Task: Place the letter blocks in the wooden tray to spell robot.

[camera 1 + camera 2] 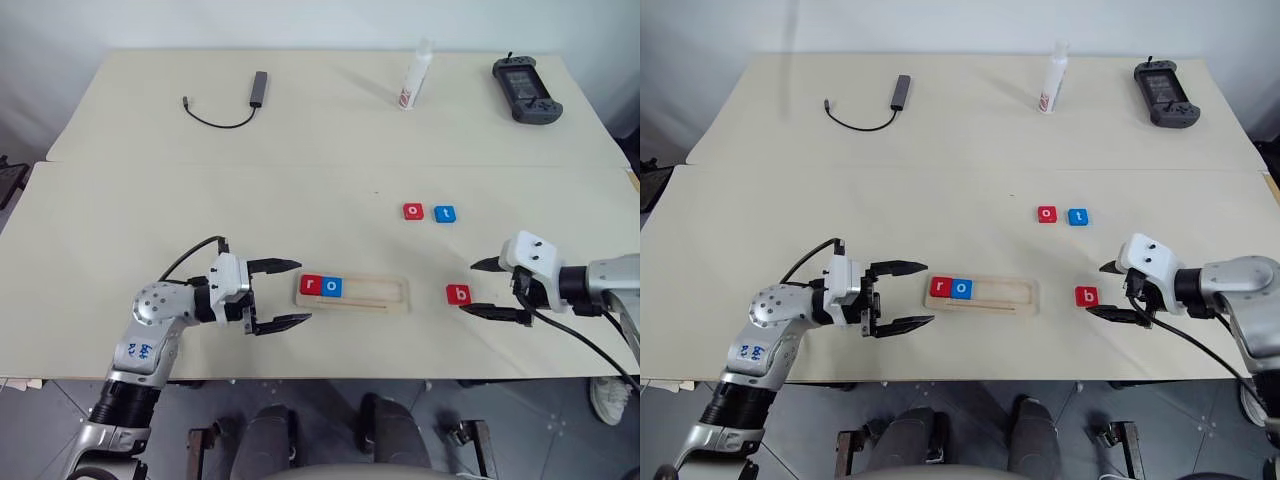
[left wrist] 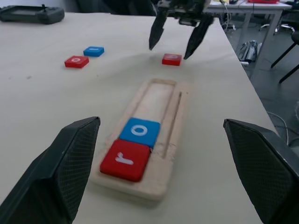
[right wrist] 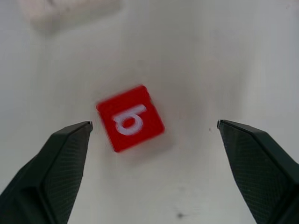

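Observation:
The wooden tray (image 1: 385, 293) lies near the table's front edge, with a red "r" block (image 1: 311, 285) and a blue "o" block (image 1: 333, 287) at its left end. A red "b" block (image 1: 458, 294) lies flat on the table just right of the tray. My right gripper (image 1: 479, 288) is open beside it, fingers spread wide with the block just left of the tips. Farther back lie a red "o" block (image 1: 413, 211) and a blue "t" block (image 1: 445, 213). My left gripper (image 1: 292, 292) stands open just left of the tray, holding nothing.
At the back of the table sit a black cable with an adapter (image 1: 240, 100), a white bottle (image 1: 417, 75) and a black handheld controller (image 1: 526, 88). A seam (image 1: 300, 163) runs between the two tabletops. The table's front edge is close to both arms.

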You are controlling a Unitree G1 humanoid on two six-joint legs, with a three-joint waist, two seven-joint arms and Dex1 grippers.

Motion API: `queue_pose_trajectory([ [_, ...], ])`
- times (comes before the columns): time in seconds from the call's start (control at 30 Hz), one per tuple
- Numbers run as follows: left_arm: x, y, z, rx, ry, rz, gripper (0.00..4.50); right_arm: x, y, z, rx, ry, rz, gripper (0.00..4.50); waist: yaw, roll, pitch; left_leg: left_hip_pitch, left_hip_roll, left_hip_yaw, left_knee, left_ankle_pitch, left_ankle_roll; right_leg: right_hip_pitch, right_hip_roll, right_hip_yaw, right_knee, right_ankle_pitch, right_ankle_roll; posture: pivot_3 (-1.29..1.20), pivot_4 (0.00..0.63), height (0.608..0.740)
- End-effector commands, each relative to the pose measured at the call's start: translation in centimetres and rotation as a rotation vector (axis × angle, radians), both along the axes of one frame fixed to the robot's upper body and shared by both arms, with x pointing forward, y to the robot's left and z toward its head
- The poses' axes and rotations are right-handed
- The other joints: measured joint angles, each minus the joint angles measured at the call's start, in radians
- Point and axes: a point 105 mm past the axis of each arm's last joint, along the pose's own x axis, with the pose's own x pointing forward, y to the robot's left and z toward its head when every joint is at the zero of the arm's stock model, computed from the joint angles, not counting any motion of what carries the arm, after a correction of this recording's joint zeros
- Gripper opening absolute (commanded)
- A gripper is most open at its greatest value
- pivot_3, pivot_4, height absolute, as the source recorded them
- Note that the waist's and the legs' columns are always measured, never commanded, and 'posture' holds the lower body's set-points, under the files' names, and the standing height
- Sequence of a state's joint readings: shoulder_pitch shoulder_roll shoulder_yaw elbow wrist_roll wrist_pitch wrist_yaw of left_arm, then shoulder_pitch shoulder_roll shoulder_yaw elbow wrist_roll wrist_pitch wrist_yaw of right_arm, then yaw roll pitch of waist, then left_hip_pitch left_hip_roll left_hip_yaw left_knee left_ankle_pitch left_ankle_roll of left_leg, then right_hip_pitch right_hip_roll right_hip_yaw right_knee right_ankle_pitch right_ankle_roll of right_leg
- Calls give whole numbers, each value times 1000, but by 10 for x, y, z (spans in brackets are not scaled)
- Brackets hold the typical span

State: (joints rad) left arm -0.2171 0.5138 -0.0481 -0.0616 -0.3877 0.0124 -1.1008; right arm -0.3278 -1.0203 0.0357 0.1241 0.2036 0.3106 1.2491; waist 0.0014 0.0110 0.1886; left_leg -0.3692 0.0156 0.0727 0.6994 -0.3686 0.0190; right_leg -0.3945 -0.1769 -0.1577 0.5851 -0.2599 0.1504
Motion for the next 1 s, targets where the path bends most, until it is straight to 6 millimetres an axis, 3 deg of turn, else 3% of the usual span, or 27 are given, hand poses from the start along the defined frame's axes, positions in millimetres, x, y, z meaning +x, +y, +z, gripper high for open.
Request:
queue_pose_trajectory([
  [0.03,-5,1,10,-7,-41,5,4500,0,0,-3,-28,24,49,4094,3,0,0,0,0,0,0,0,0,0,0,0,0,0,0,0,150,740],
  [0.17,-5,3,11,-6,-44,22,4500,1,4,-3,-24,25,74,2860,2,0,0,0,0,-1,0,0,0,1,0,-1,0,0,0,0,150,740],
  [0.3,-4,4,11,-6,-47,32,4500,4,20,14,32,-44,133,1489,1,0,0,0,0,-1,0,0,0,1,0,-1,0,0,0,0,150,740],
  [0.43,-3,5,11,-6,-51,40,4500,2,36,34,52,-84,205,1463,1,0,0,0,0,-1,0,0,0,1,0,-1,0,0,0,0,150,740],
  [0.57,-2,5,10,-6,-51,45,4500,-8,74,47,84,-50,309,1463,1,1,0,0,0,-1,0,0,-1,0,0,-1,0,0,0,0,150,740],
  [0.83,-5,4,8,-13,-37,54,4500,-3,135,37,56,-3,326,1463,0,0,0,-1,0,-2,1,0,-1,0,0,-1,0,0,0,0,150,740],
  [1.0,-6,4,7,-14,-32,68,4500,2,152,31,49,-3,326,1463,1,0,0,-1,0,-2,1,0,-1,0,0,-1,0,0,0,0,150,740],
])
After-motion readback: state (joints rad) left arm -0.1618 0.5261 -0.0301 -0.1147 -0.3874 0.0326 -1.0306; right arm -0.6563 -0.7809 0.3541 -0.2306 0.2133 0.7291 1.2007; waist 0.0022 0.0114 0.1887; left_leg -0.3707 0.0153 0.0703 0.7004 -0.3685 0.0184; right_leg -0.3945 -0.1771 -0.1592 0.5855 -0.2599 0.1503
